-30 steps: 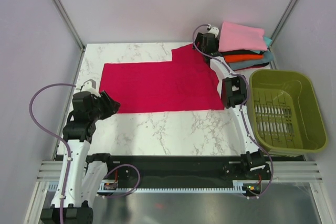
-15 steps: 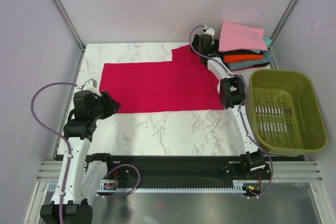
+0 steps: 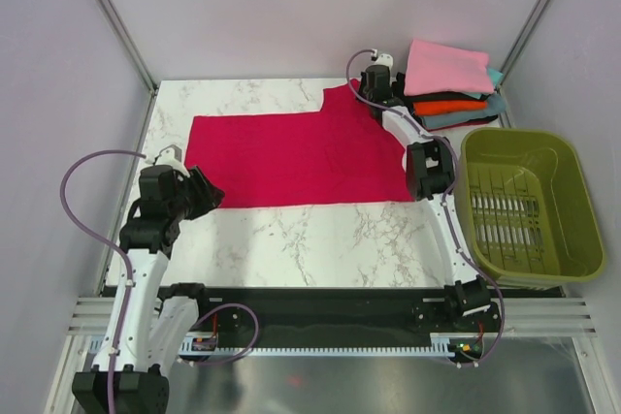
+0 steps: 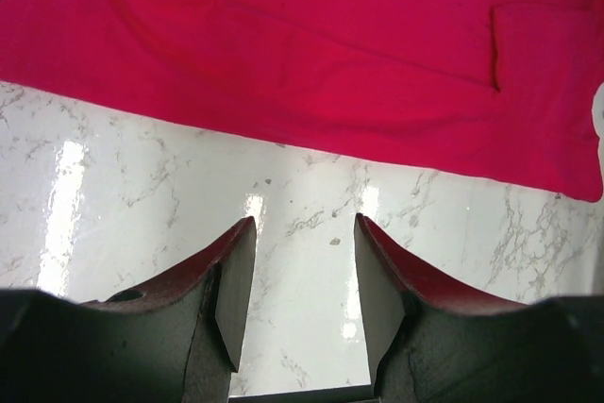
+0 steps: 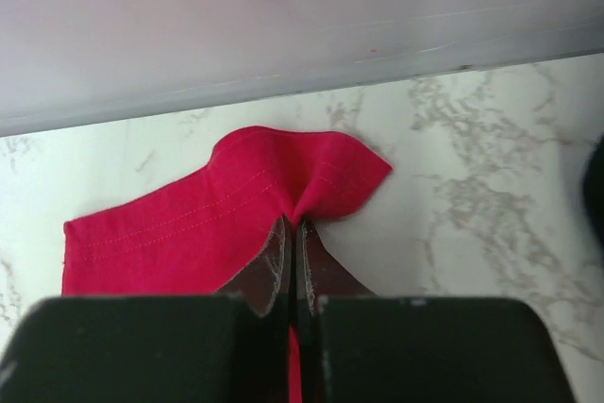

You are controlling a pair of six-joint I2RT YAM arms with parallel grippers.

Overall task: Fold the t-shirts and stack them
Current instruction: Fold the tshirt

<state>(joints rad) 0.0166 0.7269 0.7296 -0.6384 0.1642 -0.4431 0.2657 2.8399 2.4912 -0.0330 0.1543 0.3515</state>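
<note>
The red t-shirt [image 3: 301, 157] lies spread flat, so folding is only beginning. The right gripper [image 5: 291, 226], jaws pressed together, pinches a hemmed corner of it, the cloth puckering just ahead of its tips. The left gripper [image 4: 304, 233] stands half spread and empty, the shirt's near edge just ahead. The next move likely calls for lifting the pinched corner and carrying it across, while the left takes its own edge.

light: bright, even | glare: white streaks on marble table [image 4: 66, 186] | shadows: soft
</note>
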